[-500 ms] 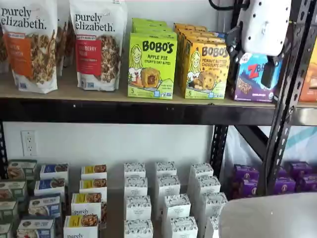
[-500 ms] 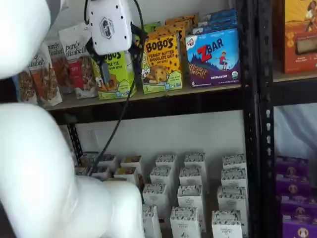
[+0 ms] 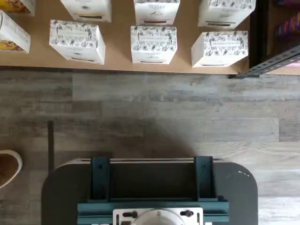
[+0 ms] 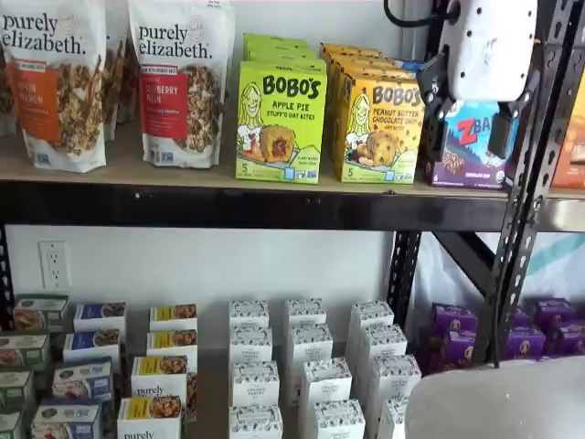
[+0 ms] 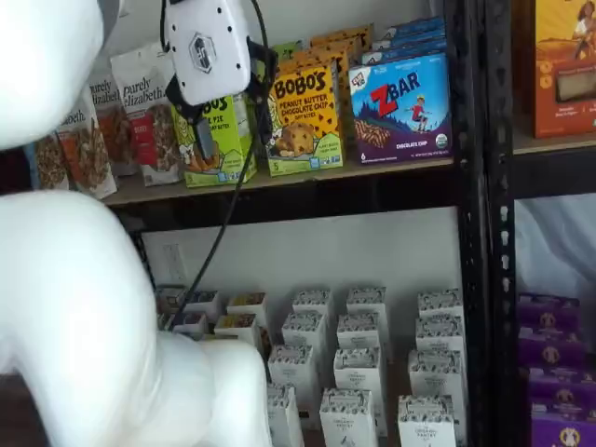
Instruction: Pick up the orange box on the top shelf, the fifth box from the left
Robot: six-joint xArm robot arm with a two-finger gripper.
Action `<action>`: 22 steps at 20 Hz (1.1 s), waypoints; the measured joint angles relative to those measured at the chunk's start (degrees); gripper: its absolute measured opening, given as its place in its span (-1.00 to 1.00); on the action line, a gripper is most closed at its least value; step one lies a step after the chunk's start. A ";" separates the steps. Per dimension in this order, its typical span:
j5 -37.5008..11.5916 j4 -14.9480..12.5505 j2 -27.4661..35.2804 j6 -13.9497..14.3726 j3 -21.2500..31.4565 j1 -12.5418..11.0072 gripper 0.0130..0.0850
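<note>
gripper: you have the gripper point(image 4: 468, 117) hanging in front of the top shelf in both shelf views – white body, two black fingers point(image 4: 500, 134) pointing down with a plain gap between them, so the hand is spread wide and carries nothing.
gripper, other camera: in a shelf view the gripper point(image 5: 230, 123) overlaps the lime-green box and the left edge of the orange box; a black cable point(image 5: 221, 244) trails down from it.
orange box: your target, the orange box point(image 4: 379, 128), stands upright on the top shelf, front face out, with more of the same cartons lined up behind it. no finger touches it.
neighbours: the lime-green box point(image 4: 281, 121) sits just beside it on one side, the blue zbar box point(image 5: 401, 108) just beside it on the other; granola bags point(image 4: 180, 80) stand further along past the green one.
top shelf: the top shelf point(image 4: 219, 206) is a tan board with a thick black front beam.
lower shelf: you can see rows of white patterned cartons point(image 4: 306, 352) below, and purple boxes point(image 4: 454, 331) beyond the black upright.
wrist view: it looks down on white patterned cartons point(image 3: 153, 44) on a tan board, grey wood-look floor point(image 3: 154, 117) and the dark mount with teal brackets point(image 3: 152, 187) – the two open fingers show there as the teal uprights.
</note>
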 joint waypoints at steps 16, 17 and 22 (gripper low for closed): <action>-9.45 -0.26 6.08 -2.09 -3.38 -2.61 1.00; -10.32 0.35 7.23 -2.55 -4.14 -3.29 1.00; -13.37 0.53 11.96 -2.92 -7.62 -3.77 1.00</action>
